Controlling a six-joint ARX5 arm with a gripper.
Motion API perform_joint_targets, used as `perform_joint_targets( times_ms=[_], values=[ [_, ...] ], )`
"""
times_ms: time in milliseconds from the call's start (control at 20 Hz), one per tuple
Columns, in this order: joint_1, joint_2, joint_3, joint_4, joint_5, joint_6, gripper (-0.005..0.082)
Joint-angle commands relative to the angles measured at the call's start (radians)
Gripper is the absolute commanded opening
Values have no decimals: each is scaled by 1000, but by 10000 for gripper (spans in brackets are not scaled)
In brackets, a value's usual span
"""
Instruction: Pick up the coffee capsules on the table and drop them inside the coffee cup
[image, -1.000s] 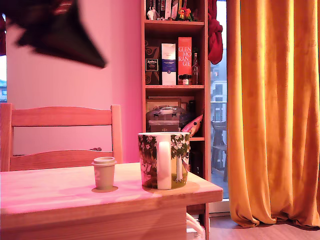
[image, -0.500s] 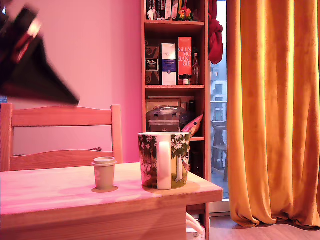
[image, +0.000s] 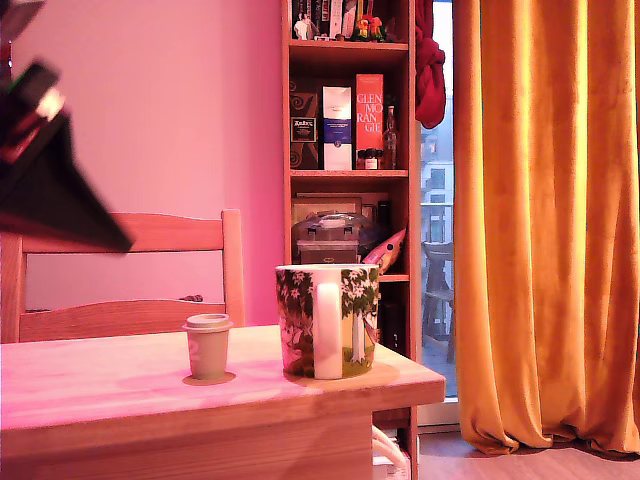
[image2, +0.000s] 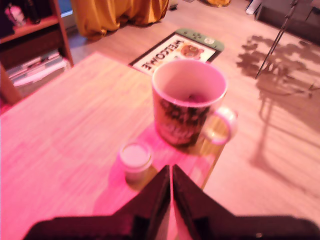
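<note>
Lowered toward table (image: 120, 395), tool (image2: 171, 172) closed, empty, above beige capsule (image: 208, 346); cup (image: 328, 320) beside it.

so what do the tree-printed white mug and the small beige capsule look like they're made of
The tree-printed white mug looks like glazed ceramic: thick rim, smooth handle. The small beige capsule has a matte, even surface, probably plastic, though that's uncertain. Both stand on the light wooden table, its grain visible.

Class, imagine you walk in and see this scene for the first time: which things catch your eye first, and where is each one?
The big white coffee cup printed with green trees stands near the table corner at the exterior view's right. A small pale capsule sits beside it, apart from it, on the exterior view's left. The dark tool hangs above the table, its fingers together, at that view's far left.
</note>
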Motion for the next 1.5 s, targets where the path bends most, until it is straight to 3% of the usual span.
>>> perform_joint_targets(
  times_ms=[0,500,1000,1050,1200,1250,1450],
  values=[
    [1,-1,-8,-9,-11,4,-19],
    [1,-1,-8,-52,-138,4,-19],
    [2,6,-8,-52,-143,3,-1],
    [2,6,-8,-37,-113,5,67],
    [2,8,-8,-14,-101,4,553],
    [2,12,-8,-15,-101,4,623],
    [2,19,-8,0,-101,5,624]
  ],
)
